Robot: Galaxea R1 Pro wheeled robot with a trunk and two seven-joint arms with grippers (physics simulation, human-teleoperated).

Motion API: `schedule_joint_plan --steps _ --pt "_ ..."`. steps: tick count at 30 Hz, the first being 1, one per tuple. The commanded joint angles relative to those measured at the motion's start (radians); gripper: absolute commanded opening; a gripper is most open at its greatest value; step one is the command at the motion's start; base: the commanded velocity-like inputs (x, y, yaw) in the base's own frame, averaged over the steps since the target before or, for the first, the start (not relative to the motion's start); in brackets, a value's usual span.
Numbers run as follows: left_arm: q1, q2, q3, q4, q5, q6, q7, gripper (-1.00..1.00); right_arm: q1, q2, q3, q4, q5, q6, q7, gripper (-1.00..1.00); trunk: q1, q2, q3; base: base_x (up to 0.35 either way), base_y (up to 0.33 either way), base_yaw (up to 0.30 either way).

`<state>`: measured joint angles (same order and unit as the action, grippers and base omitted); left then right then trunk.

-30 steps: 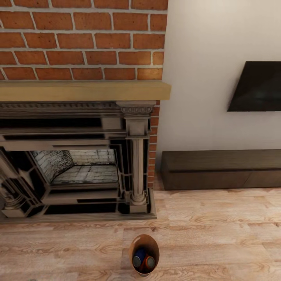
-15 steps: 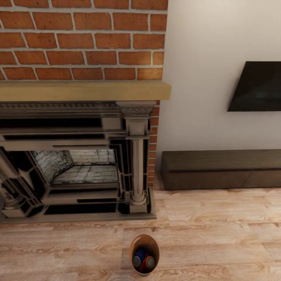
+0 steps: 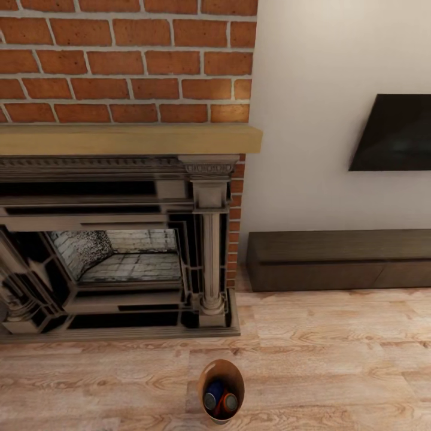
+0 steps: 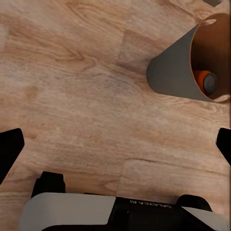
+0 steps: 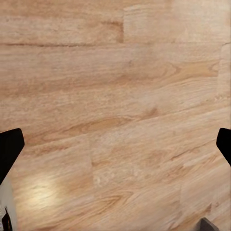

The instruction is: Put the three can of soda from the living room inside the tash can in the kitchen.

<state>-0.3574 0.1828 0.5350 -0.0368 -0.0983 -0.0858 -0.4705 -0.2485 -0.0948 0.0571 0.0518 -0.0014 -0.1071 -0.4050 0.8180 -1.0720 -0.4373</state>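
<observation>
Nothing has moved across the last second: the head view sits on the same brick fireplace [image 3: 120, 227], the same dark television [image 3: 395, 133] on the wall, the same low cabinet [image 3: 341, 260] beneath it. You're parked, and the trash can [image 3: 221, 390] stands on the wood floor [image 3: 335, 359] right where it was.

Look inside it: a dark blue soda can [image 3: 214, 396] and an orange soda can [image 3: 229, 402] lie close together at the bottom. From your left tool [image 4: 115, 144], spread wide with nothing between its tips, the bin lies ahead and off to one side, near but apart, and an orange can shows through its mouth. I can't count a third can with certainty; the cans overlap in there.

Your right tool [image 5: 115, 149] is just as wide open and empty, with bare floorboards below it.

My read: the loading looks largely done, but this is the living room, not the kitchen. The stillness suggests you're between steps, and carrying the bin is probably what's left.
</observation>
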Motion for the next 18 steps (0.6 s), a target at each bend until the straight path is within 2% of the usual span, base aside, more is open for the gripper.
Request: schedule_joint_plan --steps 1,7,18 --pt "0.0 -0.003 0.0 0.0 0.0 0.0 0.0 1.0 0.0 0.0 0.0 0.0 0.0 0.0 0.0 1.0 0.0 0.0 0.0 0.0 0.0 0.0" --pt "0.0 -0.013 0.0 -0.001 0.0 0.0 0.0 1.0 0.0 0.001 0.0 0.0 0.0 0.0 0.0 1.0 0.0 0.0 0.0 0.0 0.0 0.0" --pt "0.0 -0.015 0.0 -0.001 0.0 0.0 0.0 1.0 0.0 0.001 0.0 0.0 0.0 0.0 0.0 1.0 0.0 0.0 0.0 0.0 0.0 0.0"
